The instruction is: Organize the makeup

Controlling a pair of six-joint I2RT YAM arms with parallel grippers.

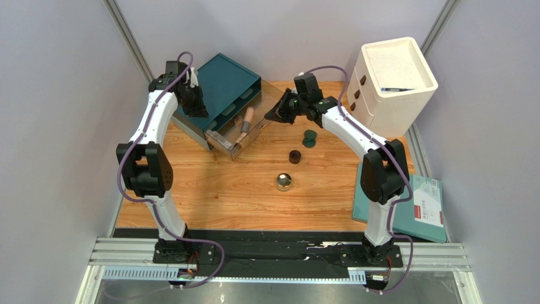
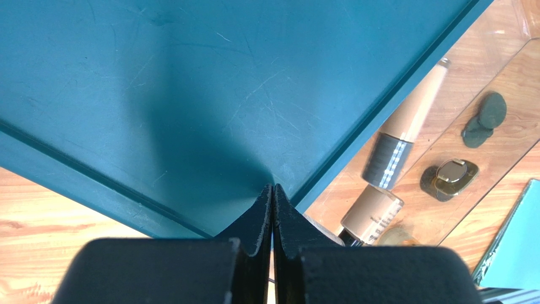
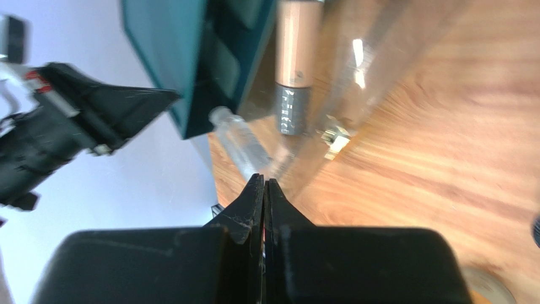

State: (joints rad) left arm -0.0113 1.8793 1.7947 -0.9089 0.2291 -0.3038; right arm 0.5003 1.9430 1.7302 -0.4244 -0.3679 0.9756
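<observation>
The clear drawer [image 1: 253, 123] of the teal drawer box [image 1: 225, 82] is pulled out. In it lie a beige tube with grey cap [image 2: 405, 130], a beige black-capped bottle [image 2: 371, 215] and a clear bottle [image 3: 244, 142]. The tube also shows in the right wrist view [image 3: 293, 69]. A dark green piece [image 1: 309, 137], a dark brown round jar [image 1: 295, 156] and a gold round compact [image 1: 284, 182] stand on the table to the drawer's right. My left gripper [image 1: 196, 107] is shut and empty on the teal box's top [image 2: 190, 95]. My right gripper [image 1: 274, 116] is shut and empty at the drawer's right edge.
A white drawer cabinet [image 1: 390, 85] stands at the back right with a thin dark item on top. A flat teal box [image 1: 405, 209] lies at the table's right edge. Grey walls close in on both sides.
</observation>
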